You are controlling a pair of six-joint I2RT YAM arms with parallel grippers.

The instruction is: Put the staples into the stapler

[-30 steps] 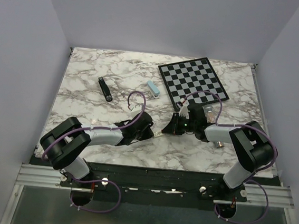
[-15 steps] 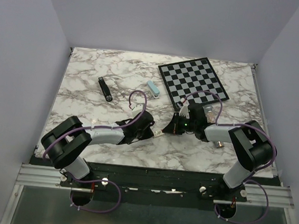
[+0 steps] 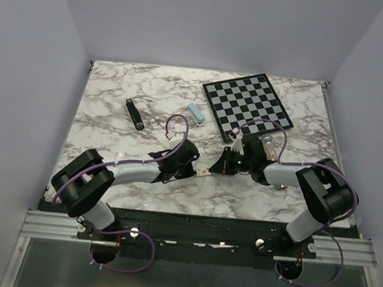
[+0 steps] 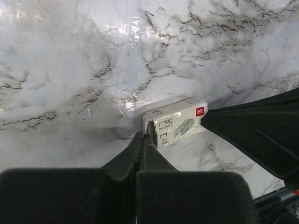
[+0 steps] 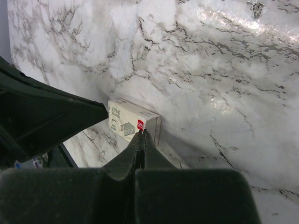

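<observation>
The left pincer (image 4: 142, 138) hides a corner of the small cream box (image 4: 180, 119); its print is small but partly readable.

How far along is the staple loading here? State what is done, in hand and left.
Done: nothing yet; the stapler lies apart, untouched. In hand: left gripper and right gripper, jaws shut, tips at opposite ends of the box. Left: empty the box, open stapler, load.

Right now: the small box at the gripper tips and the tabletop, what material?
Small box: looks like thin printed card, cream, faint sheen; folded edges, printed label and staple drawing. Tabletop: marble pattern, polished; bright glare streaks. Real stone or laminate, cannot tell.
</observation>
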